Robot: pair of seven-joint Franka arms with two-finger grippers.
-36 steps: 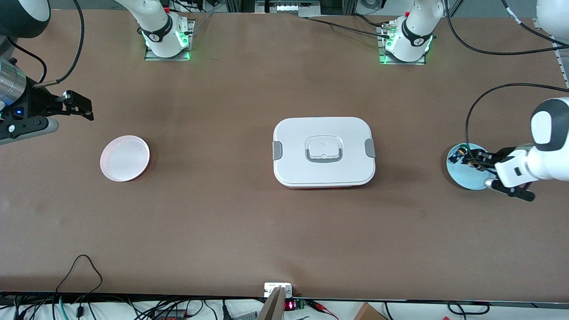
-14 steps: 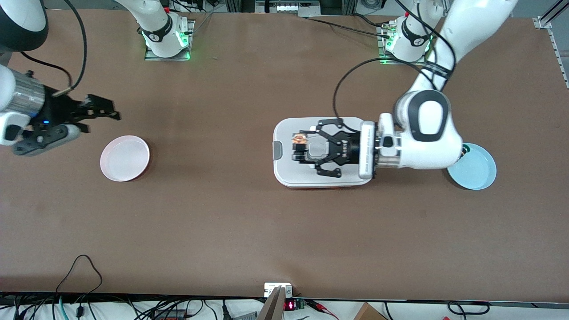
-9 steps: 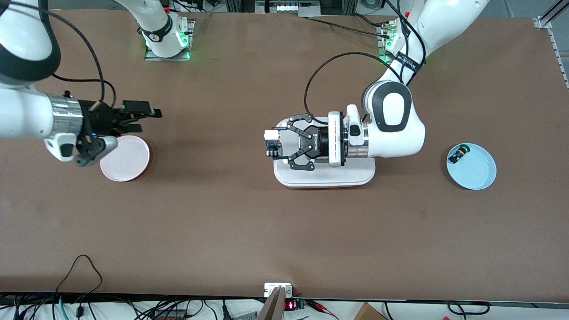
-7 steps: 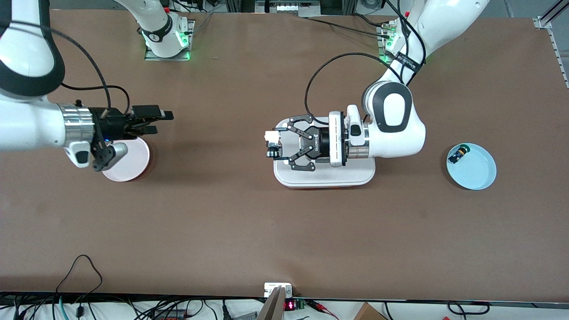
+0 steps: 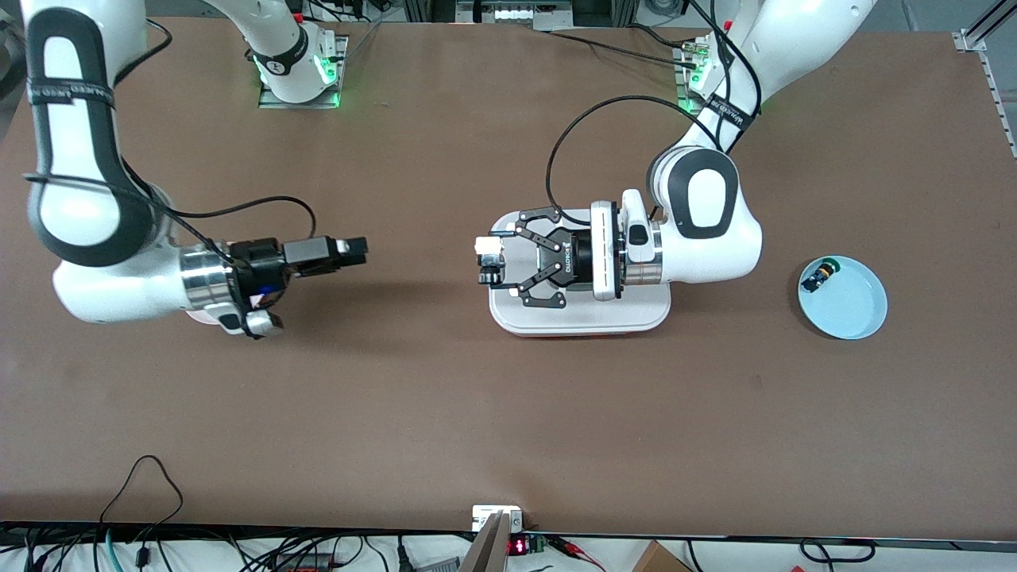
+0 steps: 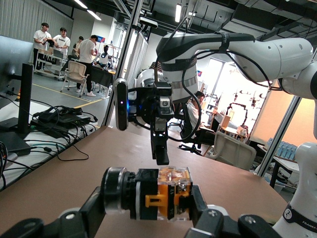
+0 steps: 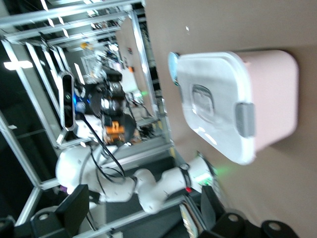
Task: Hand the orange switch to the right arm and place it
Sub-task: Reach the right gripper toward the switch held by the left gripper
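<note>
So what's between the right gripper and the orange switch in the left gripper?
Nothing: in the front view only bare table shows between the open right gripper and the orange switch, which the left gripper holds over the white box.

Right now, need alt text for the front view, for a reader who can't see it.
The left gripper holds the orange switch over the edge of a closed white lidded box at mid-table. The open right gripper points toward it, above bare table nearer the right arm's end. A pale blue dish with another small switch sits toward the left arm's end.
</note>
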